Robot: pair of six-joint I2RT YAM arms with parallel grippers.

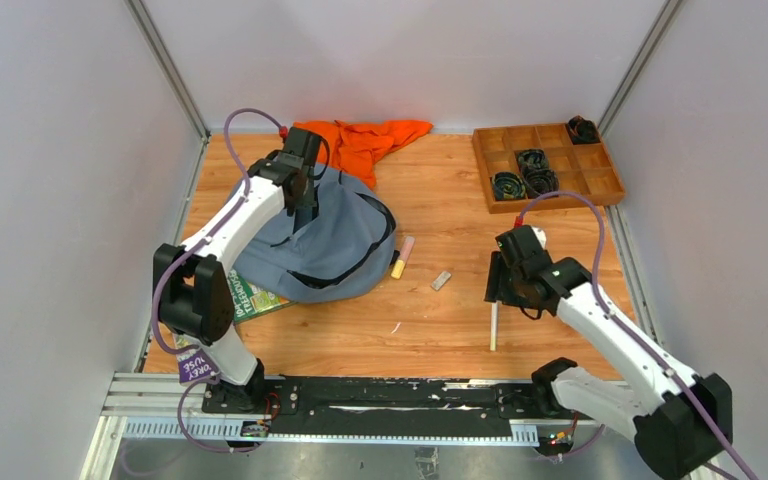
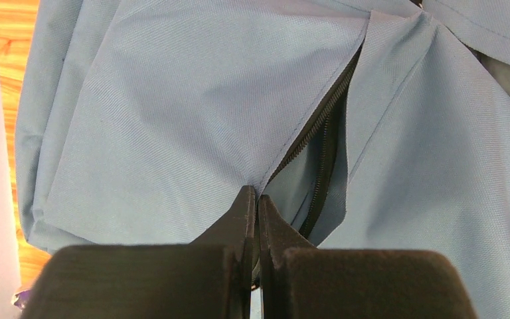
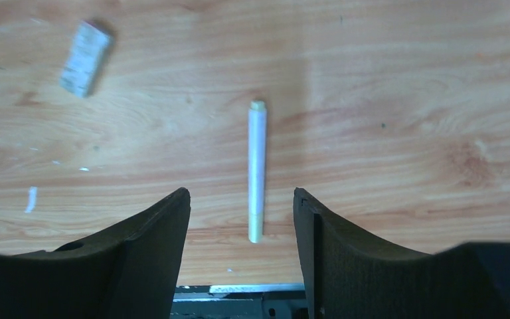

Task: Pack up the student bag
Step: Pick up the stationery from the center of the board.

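Left gripper [image 2: 253,197]: fingers pressed flat together, no gap, pinching a fold of the student bag [image 2: 159,113] right at the edge of its zipper [image 2: 325,133] opening. The left wrist view gave that detail. Creases in the grey-blue cloth ran in toward the tips, and the dark zipper teeth ran up and away from them with a slit of darker lining behind. The top view could not confirm the pinch: the tips were hidden by the gripper's own body. It only showed the arm reaching over the far part of the bag, pointing down.

Top view only: the bag lay slumped on the left half of the table [image 1: 430,335]. A green book [image 1: 253,298] stuck out from under its near-left corner. An orange cloth [image 1: 365,140] lay past the bag at the far edge; touching or just behind, could not tell. A pink-and-yellow marker [image 1: 401,257] sat just beside the bag's right edge.

Right gripper [image 3: 241,194]: jaws spread wide, holding nothing, above the bare wood. The right wrist view framed a white pen [image 3: 257,173] lengthwise between the fingers, touching neither. From the top, the pen was just a thin pale line on the gripper's near side. A small white block [image 3: 85,58] lay up-left of the pen in the wrist view, well apart. The top view placed it between the marker and the right gripper.

A wooden tray [image 1: 560,202] sat at far right with black coils [image 1: 532,160] in some compartments, seen from the top only.
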